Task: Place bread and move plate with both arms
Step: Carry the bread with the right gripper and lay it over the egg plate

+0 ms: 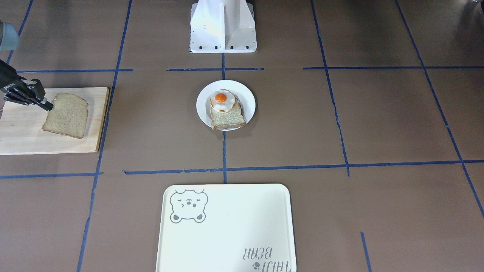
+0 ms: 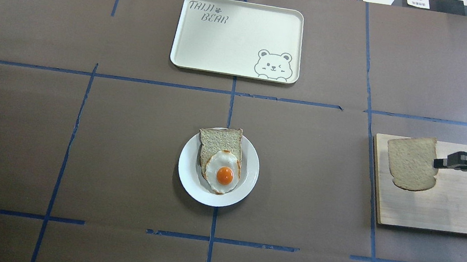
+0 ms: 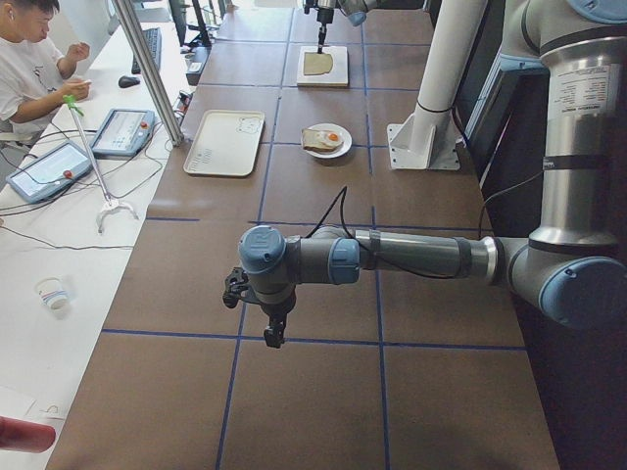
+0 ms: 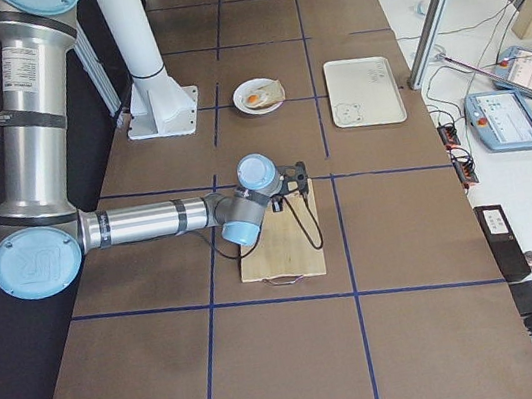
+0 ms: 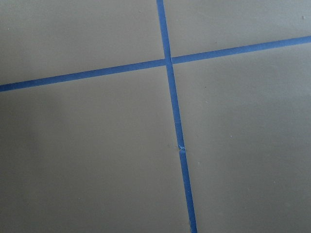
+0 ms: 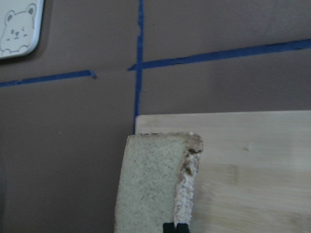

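Note:
My right gripper (image 2: 436,163) is shut on one edge of the bread (image 2: 412,162), a brown wholemeal slice. It holds the slice a little above the far left corner of the wooden board (image 2: 444,208). The front-facing view shows the same grip (image 1: 49,105) on the bread (image 1: 66,115). In the right wrist view the fingertips (image 6: 175,227) pinch the crust of the bread (image 6: 153,189). The white plate (image 2: 187,165) sits mid-table and carries another slice (image 2: 218,140) and a fried egg (image 2: 223,172). My left gripper (image 3: 274,333) shows only in the exterior left view, far from the plate; I cannot tell whether it is open or closed.
A cream tray with a bear drawing (image 2: 237,36) lies beyond the plate at the far side. The white pedestal base (image 1: 223,26) stands at the robot's side. Blue tape lines cross the brown table. The left wrist view shows only table and tape.

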`<state>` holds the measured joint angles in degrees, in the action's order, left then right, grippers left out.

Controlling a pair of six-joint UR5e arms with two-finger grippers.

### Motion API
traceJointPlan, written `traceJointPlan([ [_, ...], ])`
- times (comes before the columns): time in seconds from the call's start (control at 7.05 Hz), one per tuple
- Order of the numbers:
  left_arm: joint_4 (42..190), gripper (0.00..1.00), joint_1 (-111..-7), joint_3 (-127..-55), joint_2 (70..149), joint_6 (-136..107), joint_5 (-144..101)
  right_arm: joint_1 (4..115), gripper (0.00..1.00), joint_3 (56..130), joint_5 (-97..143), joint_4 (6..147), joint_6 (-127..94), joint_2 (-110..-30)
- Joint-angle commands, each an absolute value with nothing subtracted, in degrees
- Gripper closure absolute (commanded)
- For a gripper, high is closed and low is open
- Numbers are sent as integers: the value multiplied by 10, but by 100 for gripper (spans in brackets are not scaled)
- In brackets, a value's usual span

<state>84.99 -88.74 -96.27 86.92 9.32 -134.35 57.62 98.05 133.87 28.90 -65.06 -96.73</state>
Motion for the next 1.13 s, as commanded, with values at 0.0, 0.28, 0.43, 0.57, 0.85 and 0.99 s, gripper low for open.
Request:
traceJointPlan([
  [0.0,850,0,-887,-962,869,93,-1343,565,100,1009,1345,385,-722,-845],
  [0.28,850,0,-885,-962,869,93,-1344,518,100,1008,1332,427,-784,-748],
  [0.43,850,0,-885,-962,869,93,-1344,477,100,1008,1290,456,-812,-697],
  [0.57,850,0,-884,-962,869,93,-1344,415,100,1008,1219,478,-821,-666],
  [0.85,850,0,-883,-962,869,93,-1344,307,100,999,1099,487,-819,-639],
  [0.99,850,0,-879,-962,869,93,-1344,298,100,998,1094,484,-811,-637],
])
